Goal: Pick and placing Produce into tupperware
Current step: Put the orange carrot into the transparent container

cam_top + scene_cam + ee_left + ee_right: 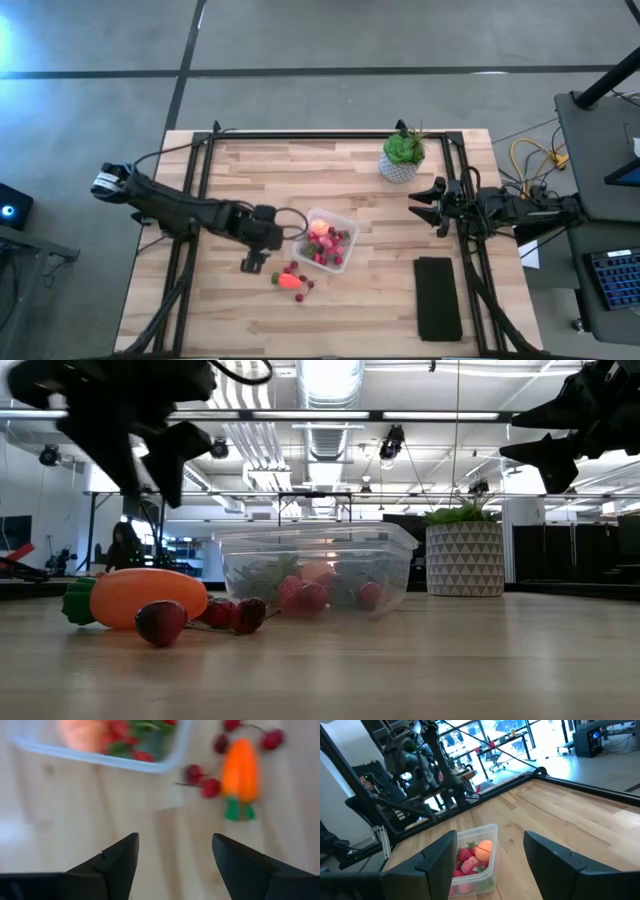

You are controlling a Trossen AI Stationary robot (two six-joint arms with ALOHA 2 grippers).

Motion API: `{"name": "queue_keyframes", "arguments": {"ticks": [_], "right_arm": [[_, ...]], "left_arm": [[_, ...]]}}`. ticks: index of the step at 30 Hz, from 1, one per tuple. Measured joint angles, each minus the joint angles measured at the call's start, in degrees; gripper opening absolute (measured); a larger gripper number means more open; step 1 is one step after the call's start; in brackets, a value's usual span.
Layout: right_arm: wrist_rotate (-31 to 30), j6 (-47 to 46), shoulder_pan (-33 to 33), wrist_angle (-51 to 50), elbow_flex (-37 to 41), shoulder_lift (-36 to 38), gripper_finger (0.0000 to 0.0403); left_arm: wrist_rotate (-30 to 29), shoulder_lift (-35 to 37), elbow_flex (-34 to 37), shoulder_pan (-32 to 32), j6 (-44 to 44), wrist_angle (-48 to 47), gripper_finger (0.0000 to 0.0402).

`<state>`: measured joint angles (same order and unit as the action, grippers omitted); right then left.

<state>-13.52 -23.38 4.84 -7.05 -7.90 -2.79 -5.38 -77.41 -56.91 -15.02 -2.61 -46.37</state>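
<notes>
So the clear tupperware (331,240) sits roughly mid-counter, lid off, with a bunch of red strawberry pieces (327,250) and a pink-orange round fruit (319,226) already inside. Just outside it, on the near-left side, the orange carrot (289,281) lies flat on the wooden counter (330,170) with a few dark red cherry-like bits (161,622) scattered around it, touching or nearly touching.

The left gripper (254,263) hangs above the counter just left of the box, close to the carrot. Its fingers (117,859) are spread apart with nothing between them, only bare wood showing in the gap in the wrist view.

The right gripper (425,204) waits off to the right side, well apart from the box, raised off the counter. Its fingers (437,852) are also apart and empty, pointing toward the tupperware.

Other stuff around: a green potted plant (402,157) in a patterned white pot near the far edge, and a flat black slab (437,297) on the right near side.
</notes>
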Motion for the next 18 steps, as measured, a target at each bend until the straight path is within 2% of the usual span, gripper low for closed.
{"name": "queue_keyframes", "arguments": {"ticks": [2, 7, 11, 18], "right_arm": [[0.0, 0.0, 0.0, 0.0, 0.0, 0.0, 0.0221], [0.0, 0.0, 0.0, 0.0, 0.0, 0.0, 0.0221], [0.0, 0.0, 0.0, 0.0, 0.0, 0.0, 0.0221], [0.0, 0.0, 0.0, 0.0, 0.0, 0.0, 0.0221]], "left_arm": [[1.2, 0.1, 0.8, -2.0, -1.6, 1.1, 0.0235], [1.3, 0.0, 4.4, -6.0, -8.8, 12.4, 0.0235], [0.8, -0.4, 7.7, -8.6, -9.4, 21.0, 0.0235], [0.5, -2.0, 11.4, -11.0, -16.2, 27.1, 0.0235]]}}
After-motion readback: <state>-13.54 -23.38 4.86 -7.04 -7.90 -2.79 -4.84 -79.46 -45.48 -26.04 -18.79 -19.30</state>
